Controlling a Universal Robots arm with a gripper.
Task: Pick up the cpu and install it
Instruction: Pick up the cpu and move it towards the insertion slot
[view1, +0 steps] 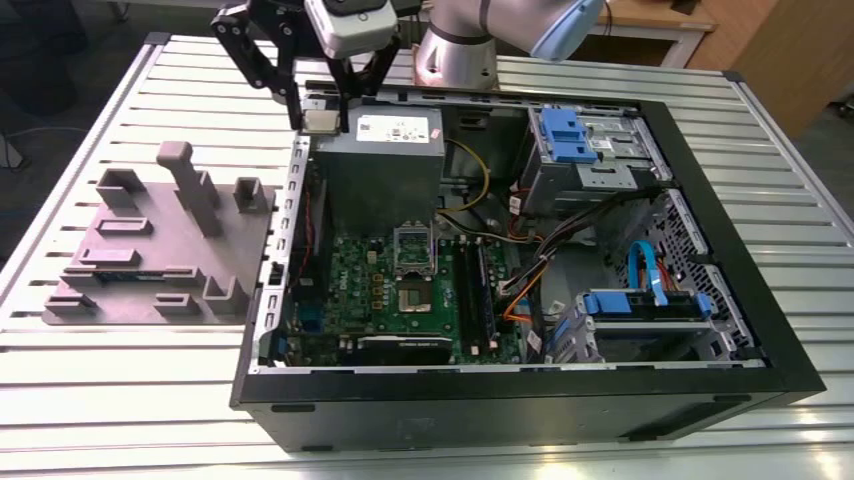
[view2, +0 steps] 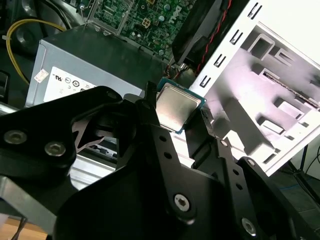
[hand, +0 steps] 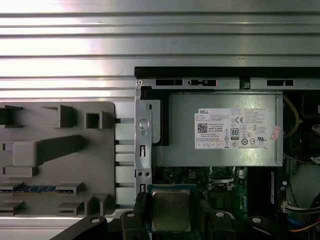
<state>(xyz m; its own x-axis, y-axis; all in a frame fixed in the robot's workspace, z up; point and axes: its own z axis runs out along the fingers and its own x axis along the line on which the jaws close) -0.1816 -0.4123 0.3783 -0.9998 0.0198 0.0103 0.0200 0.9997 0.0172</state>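
Gripper (view1: 322, 112) grasping the cpu (view2: 176, 106).
It hangs over the open computer case (view1: 534, 405) on a ribbed metal table (view1: 134, 400); wooden furniture (view1: 781, 50) stands behind.

The fingers (view1: 286, 90) of the gripper (view1: 320, 125), clamping the cpu (view1: 320, 121), are hanging over the case wall (view1: 299, 200) with open air around them. Just below and beside them the power supply (view1: 387, 155) is blocking a straight drop. Beyond it the socket (view1: 414, 262) is lying uncovered, with memory sticks (view1: 477, 290) and cables (view1: 470, 185) crowding its far side. The grey fixture (view1: 160, 250) is standing outside the wall.
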